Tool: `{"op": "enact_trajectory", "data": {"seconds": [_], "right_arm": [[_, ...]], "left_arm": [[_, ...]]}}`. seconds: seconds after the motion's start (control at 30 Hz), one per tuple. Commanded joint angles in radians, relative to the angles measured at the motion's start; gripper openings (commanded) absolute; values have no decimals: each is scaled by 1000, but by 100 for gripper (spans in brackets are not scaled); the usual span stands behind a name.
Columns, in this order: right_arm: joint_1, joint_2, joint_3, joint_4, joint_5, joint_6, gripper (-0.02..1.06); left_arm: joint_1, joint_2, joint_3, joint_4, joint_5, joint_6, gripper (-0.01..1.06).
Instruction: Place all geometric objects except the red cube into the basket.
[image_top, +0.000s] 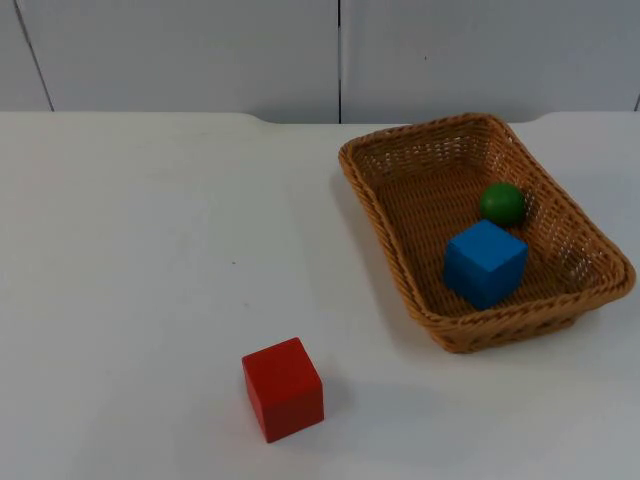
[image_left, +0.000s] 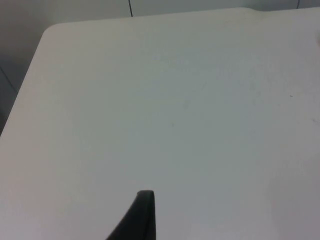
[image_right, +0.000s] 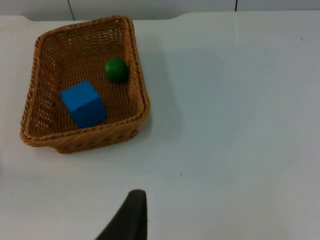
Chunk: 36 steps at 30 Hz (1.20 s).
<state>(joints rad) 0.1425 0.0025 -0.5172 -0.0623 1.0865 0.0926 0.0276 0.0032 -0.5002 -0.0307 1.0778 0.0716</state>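
The basket (image_top: 400, 262) is holding the blue cube (image_top: 485, 263) and green ball (image_top: 502, 204). The red cube (image_top: 283, 388) is sitting outside, well apart. The job is looking done. I cannot tell how either gripper is set.

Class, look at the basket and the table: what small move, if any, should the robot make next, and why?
Probably none beyond keeping both arms back. The blue cube and green ball already lie inside the basket, and the red cube, which must stay out, sits alone on the table. The job looks finished.
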Motion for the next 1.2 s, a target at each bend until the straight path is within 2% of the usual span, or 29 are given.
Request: {"op": "enact_trajectory", "data": {"seconds": [0.0, 0.2, 0.53, 0.63, 1.17], "right_arm": [[-1, -3, 0, -8, -7, 3, 105], [-1, -3, 0, -8, -7, 3, 105], [-73, -3, 0, -6, -7, 2, 105], [-89, -3, 0, -6, -7, 2, 105], [-143, -3, 0, -6, -7, 3, 105]], "left_arm": [[-4, -3, 3, 1, -2, 3, 105], [-4, -3, 3, 1, -2, 3, 105], [1, -3, 3, 3, -2, 3, 105], [47, -3, 3, 11, -2, 3, 105], [13, -3, 3, 23, -2, 3, 105]]}}
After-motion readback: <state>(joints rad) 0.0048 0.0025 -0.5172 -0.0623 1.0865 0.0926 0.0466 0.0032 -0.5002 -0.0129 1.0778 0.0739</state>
